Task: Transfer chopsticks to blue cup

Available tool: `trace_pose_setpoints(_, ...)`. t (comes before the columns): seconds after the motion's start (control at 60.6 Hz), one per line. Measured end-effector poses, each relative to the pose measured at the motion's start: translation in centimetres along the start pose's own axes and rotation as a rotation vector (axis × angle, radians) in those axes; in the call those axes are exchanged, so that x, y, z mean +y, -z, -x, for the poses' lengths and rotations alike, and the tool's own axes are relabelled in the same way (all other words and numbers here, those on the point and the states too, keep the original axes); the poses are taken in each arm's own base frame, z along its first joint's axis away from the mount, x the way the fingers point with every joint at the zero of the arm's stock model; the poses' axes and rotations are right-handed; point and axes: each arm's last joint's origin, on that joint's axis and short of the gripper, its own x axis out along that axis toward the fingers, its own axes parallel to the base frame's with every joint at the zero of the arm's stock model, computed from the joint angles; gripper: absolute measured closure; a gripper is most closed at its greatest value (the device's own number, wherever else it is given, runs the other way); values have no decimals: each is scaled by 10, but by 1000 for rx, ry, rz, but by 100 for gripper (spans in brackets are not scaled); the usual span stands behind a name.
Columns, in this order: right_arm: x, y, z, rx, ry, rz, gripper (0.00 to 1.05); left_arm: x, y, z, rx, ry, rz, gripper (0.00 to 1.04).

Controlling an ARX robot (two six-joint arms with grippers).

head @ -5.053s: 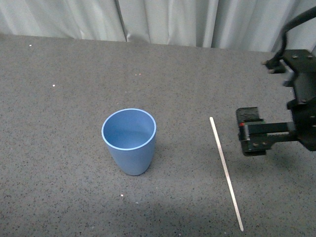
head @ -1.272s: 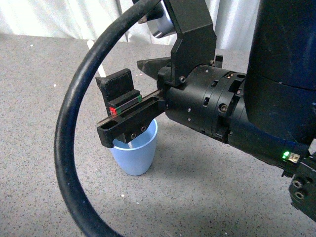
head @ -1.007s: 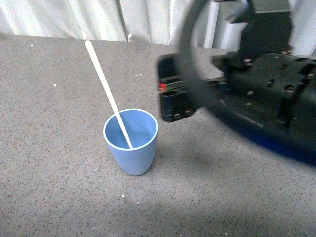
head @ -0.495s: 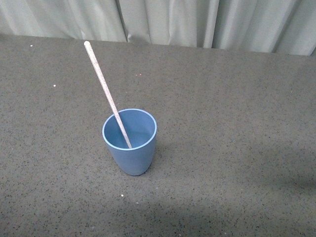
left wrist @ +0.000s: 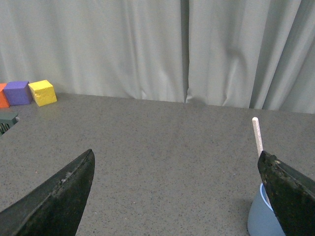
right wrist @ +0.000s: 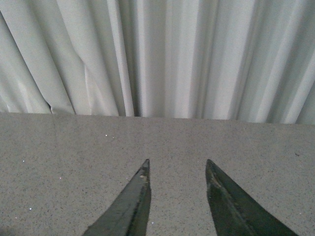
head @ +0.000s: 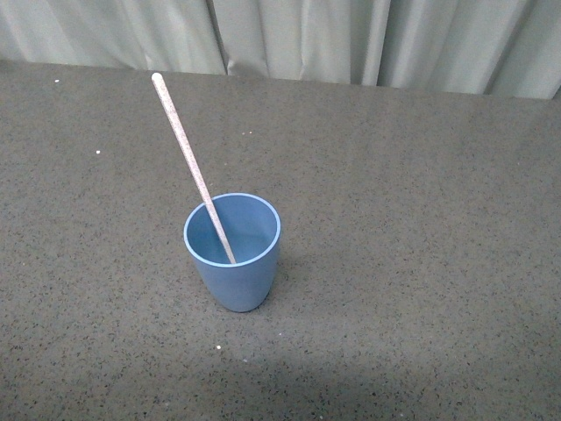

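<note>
Standing upright on the grey speckled counter (head: 421, 289), a little left of centre in the front view: the blue cup (head: 232, 254), mouth open to the top. Resting inside it, the chopsticks (head: 188, 158), a single pale speckled stick, lower end down against the inner wall of the cup, upper end leaning out over the far-left part of the rim and pointing far and left. Touching nothing else above the rim. Behind the counter, a pale pleated curtain (head: 351, 39) along the far edge.

No arm anywhere in the front view.

From the left wrist camera: left hand (left wrist: 177, 196) spread wide, two dark fingertips (left wrist: 59, 196) far apart with bare counter between, holding nothing. Beside one fingertip, partly hidden by it, the blue cup (left wrist: 258, 219) with the top of the chopsticks (left wrist: 257, 135) rising above it. At the far edge of the counter near the curtain, a yellow cube (left wrist: 43, 92), a purple cube (left wrist: 18, 92) just beside it, and a sliver of an orange block (left wrist: 3, 96) cut by the frame.

From the right wrist camera: right hand (right wrist: 177, 196) spread a little, two dark tapered fingertips (right wrist: 133, 201) apart with bare counter showing in the gap, gripping nothing. Beyond, only counter and curtain (right wrist: 162, 54).
</note>
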Motion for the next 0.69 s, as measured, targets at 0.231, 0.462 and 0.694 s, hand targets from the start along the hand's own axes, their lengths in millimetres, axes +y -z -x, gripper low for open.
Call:
trace_pose_setpoints(0.231, -13, -3, 10, -10, -15, 3, 104, 0, 0, 0, 0, 0, 0, 7)
trace_pose_setpoints(0.462, -16, -4, 18, -16, 3, 2, 104, 0, 0, 0, 0, 0, 0, 7)
trace_pose_setpoints(0.694, -16, -5, 24, -18, 5, 2, 104, 0, 0, 0, 0, 0, 0, 7)
